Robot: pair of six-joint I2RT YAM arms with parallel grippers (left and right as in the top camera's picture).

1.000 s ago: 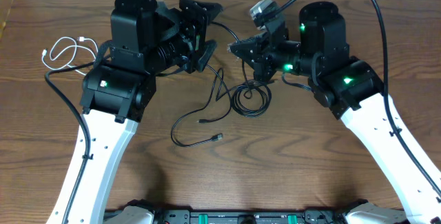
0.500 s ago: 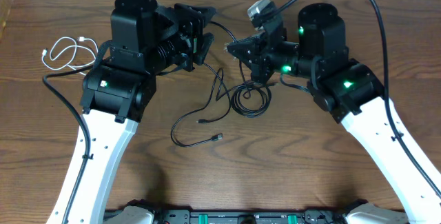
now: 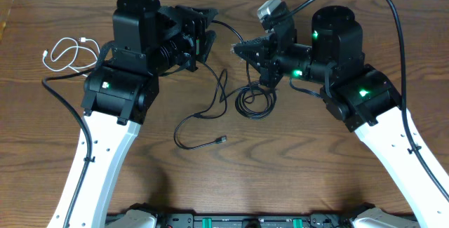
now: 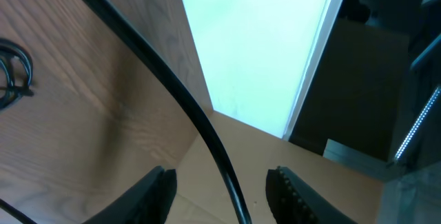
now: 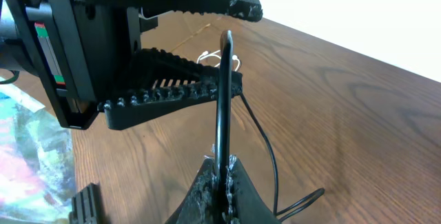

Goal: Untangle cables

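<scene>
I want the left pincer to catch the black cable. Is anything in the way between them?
Nothing visible is in the way. The black cable, clamped in the right pincer, runs right between the open fingers of the left pincer, so the path is free.

White forearms [image 3: 95,168], black joints [image 3: 139,35], green lights [image 3: 106,85], serrated left hand [image 3: 208,30]

one white cable [image 3: 66,51], two black cables [image 3: 196,116], one table [image 3: 295,165]
</scene>
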